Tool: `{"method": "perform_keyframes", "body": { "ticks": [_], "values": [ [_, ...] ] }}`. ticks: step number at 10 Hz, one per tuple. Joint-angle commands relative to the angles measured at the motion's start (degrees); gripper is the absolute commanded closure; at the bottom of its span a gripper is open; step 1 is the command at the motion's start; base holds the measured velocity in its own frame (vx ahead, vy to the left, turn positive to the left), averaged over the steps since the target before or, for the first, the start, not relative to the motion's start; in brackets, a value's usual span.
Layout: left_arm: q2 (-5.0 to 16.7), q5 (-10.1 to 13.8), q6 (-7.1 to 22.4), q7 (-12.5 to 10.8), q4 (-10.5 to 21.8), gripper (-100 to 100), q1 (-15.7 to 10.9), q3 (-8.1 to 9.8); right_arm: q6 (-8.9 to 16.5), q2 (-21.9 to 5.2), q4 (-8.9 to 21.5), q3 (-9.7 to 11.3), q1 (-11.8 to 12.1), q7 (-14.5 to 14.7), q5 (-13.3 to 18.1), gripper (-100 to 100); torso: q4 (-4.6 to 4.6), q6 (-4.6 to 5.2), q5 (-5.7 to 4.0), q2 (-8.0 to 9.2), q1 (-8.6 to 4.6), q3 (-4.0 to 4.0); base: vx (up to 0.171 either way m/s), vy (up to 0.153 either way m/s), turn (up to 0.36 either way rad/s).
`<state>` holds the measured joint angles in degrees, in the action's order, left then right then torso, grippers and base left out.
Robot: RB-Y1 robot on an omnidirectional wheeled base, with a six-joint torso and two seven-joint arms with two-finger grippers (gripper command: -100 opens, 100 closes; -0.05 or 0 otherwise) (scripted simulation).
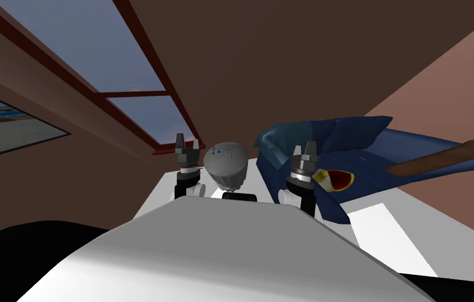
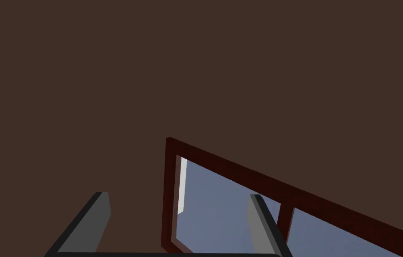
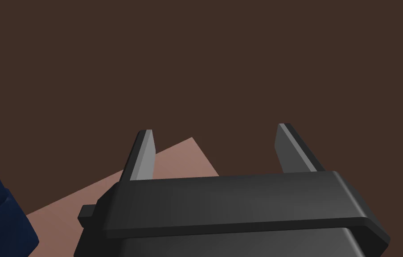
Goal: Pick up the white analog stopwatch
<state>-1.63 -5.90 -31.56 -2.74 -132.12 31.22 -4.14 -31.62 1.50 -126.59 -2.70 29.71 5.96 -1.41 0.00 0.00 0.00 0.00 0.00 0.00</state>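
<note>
Matt, creased blue cloth (image 1: 346, 141)

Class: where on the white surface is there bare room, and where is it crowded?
Bare: the white surface beside the right arm, bordered by the blue cloth. Crowded: the grey round object sits between left gripper and right gripper, cloth close by.

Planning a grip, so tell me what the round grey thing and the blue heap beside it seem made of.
The round grey thing looks hard and matte: smooth, flat tabletop with no shine; plastic or metal, I can't tell. The blue heap looks like soft, dull cloth: it lies in folds and creases.
</note>
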Motion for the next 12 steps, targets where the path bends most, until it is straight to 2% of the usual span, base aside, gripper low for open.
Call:
{"method": "perform_keyframes", "body": {
  "ticks": [1,4,7,10,11,12],
  "values": [
    [1.65,-0.03,0.46,0.08,0.53,-100,-0.26,-0.08,0.00,0.00,0.00,0.00,0.00,0.00,0.00,0,0.00,0.00,0.00,0.00,0.00,0.00,-0.002,-0.003,-0.028],
    [5.53,-0.13,2.32,0.43,2.57,-100,-1.28,-0.39,0.00,0.00,0.00,0.00,0.00,0.00,0.00,0,0.00,0.01,0.00,0.02,-0.01,0.01,-0.007,-0.009,-0.045],
    [8.88,-0.32,5.37,1.03,5.75,-100,-2.93,-0.86,0.00,0.00,0.00,0.00,0.00,0.00,0.00,0,0.01,0.01,-0.01,0.04,-0.06,0.02,-0.013,-0.018,-0.074],
    [11.47,-0.56,9.38,1.83,9.81,-100,-5.08,-1.46,0.00,0.00,0.00,0.00,0.00,0.00,0.00,0,0.01,0.01,-0.02,0.06,-0.07,0.03,-0.019,-0.025,-0.104],
    [11.47,-0.56,9.38,1.83,9.81,-100,-5.08,-1.46,0.00,0.00,0.00,0.00,-0.01,0.00,0.00,0,0.01,0.02,-0.02,0.05,-0.10,0.03,-0.012,-0.017,-0.037],
    [12.24,-0.64,10.91,2.14,11.35,-100,-5.91,-1.69,0.00,0.00,0.00,0.00,0.00,0.00,0.00,0,0.01,-0.01,-0.01,0.04,-0.06,0.02,-0.011,-0.016,-0.056]
  ]
}}
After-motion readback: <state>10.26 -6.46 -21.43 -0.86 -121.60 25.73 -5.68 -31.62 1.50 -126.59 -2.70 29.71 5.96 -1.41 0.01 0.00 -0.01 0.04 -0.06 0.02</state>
